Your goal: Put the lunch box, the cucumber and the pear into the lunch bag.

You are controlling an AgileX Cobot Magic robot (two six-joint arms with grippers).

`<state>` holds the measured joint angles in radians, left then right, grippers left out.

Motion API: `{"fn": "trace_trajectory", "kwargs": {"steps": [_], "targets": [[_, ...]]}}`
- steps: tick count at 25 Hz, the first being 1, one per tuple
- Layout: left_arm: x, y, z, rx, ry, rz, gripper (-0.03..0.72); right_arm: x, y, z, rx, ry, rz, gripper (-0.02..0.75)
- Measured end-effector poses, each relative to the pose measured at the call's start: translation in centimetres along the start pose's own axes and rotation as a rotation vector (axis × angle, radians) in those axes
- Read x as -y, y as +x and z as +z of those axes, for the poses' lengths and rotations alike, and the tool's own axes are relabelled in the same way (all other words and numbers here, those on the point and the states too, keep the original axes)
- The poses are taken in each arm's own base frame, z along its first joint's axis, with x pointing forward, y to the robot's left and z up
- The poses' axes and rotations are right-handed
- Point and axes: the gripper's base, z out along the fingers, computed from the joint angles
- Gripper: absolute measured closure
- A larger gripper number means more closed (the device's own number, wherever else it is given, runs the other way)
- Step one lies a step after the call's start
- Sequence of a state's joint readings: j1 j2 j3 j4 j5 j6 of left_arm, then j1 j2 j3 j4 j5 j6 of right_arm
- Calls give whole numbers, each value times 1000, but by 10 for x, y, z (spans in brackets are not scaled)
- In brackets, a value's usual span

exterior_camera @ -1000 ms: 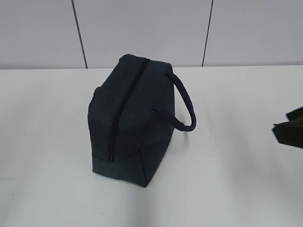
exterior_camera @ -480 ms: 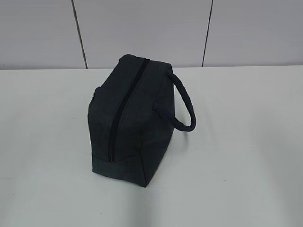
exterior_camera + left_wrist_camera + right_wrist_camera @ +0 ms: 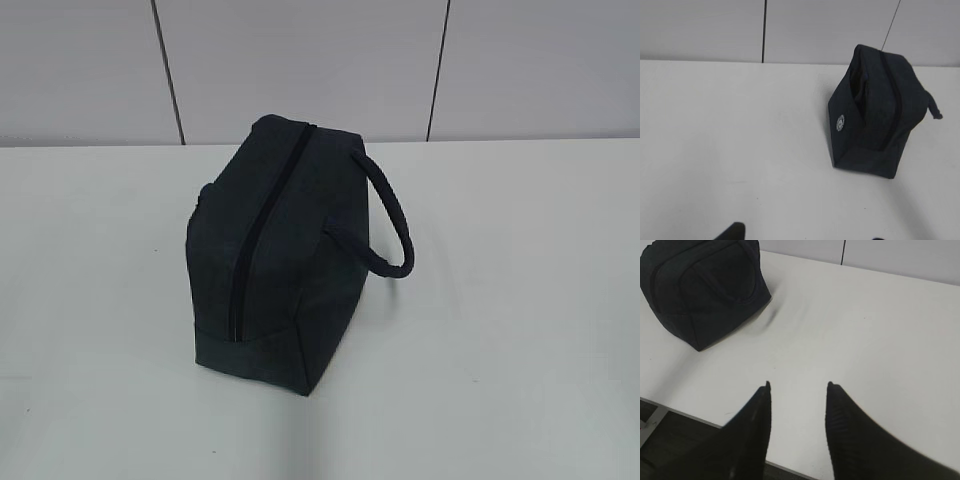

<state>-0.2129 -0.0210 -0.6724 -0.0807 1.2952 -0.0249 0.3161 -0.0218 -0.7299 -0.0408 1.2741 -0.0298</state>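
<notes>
The dark navy lunch bag (image 3: pixel 290 270) stands on the white table, its top zipper (image 3: pixel 262 225) looking closed and its loop handle (image 3: pixel 392 225) hanging to the right. The bag (image 3: pixel 875 120) sits upper right in the left wrist view, well ahead of my left gripper (image 3: pixel 805 236), which is open and holds nothing. In the right wrist view the bag (image 3: pixel 700 285) is at the upper left, far from my right gripper (image 3: pixel 798 386), whose fingers stand apart over bare table. Neither gripper shows in the exterior view. The lunch box, the cucumber and the pear are out of view.
The white table (image 3: pixel 520 300) stretches around the bag on all sides. A grey panelled wall (image 3: pixel 300 60) rises behind it. The table's near edge (image 3: pixel 690 416) runs just below my right gripper's fingers.
A second ago my right gripper showed at the right edge of the exterior view; it has since drawn back out of that view. The bag has not moved.
</notes>
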Motion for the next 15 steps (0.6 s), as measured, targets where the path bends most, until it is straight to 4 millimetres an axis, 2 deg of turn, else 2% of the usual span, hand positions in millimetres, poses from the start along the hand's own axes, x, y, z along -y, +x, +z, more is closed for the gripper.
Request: {"fn": "trace_trajectory", "kwargs": {"steps": [8,15], "targets": [[-5,12,25,-62,-28,1,243,-1,28,41,-167,14,4,443],[-7,8,26,-23,-54,12,243,1,28,52,-116,43,-11,444]]}}
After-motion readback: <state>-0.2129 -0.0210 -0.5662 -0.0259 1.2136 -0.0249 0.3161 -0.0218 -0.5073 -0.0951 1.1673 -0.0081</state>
